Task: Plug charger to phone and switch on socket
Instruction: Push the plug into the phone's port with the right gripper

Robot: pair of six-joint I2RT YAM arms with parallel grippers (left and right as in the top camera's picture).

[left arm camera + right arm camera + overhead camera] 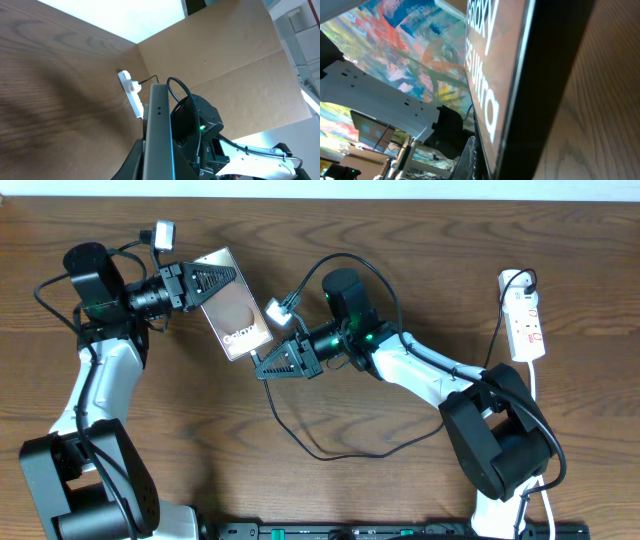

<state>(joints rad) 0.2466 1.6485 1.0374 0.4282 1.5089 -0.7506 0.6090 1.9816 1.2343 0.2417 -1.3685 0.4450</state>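
Observation:
The phone [238, 315], its brown screen reading "Galaxy", is tilted up off the table. My left gripper [224, 281] is shut on its far end; in the left wrist view the phone [157, 130] stands edge-on between the fingers [157, 172]. My right gripper [262, 370] is shut at the phone's near end. The thin black charger cable [330, 456] leads out from its tips, and the plug tip shows there. The right wrist view shows the lettered screen [490, 75] right against one finger [472, 160]. The white socket [526, 320] lies at the far right, seen also in the left wrist view [131, 92].
The charger cable loops over the table in front of the right arm and runs up to the socket's far end [516, 278]. The socket's white cord [536, 385] trails toward the right arm's base. A cardboard wall [225, 55] stands beyond the table.

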